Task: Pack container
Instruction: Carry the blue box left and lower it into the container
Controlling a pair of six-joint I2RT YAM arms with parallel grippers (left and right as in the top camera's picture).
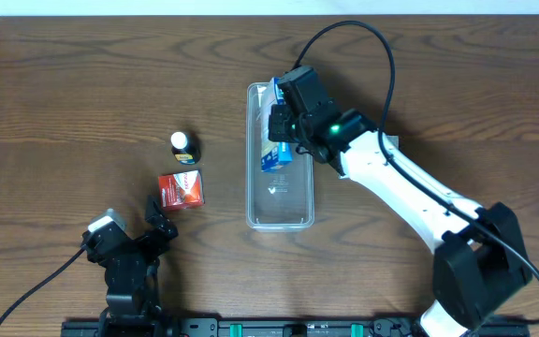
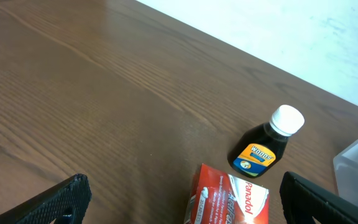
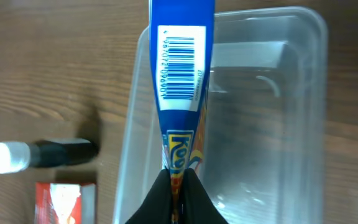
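The clear plastic container lies lengthwise at the table's middle; it also shows in the right wrist view. My right gripper is shut on a flat blue packet with a barcode, held edge-on over the container's far left part. A red Panadol box lies left of the container. A small dark bottle with a white cap lies behind it. My left gripper is open, just short of the red box.
The right arm stretches from the front right across to the container. A pale wall edge bounds the table's far side in the left wrist view. Bare wooden tabletop lies to the left.
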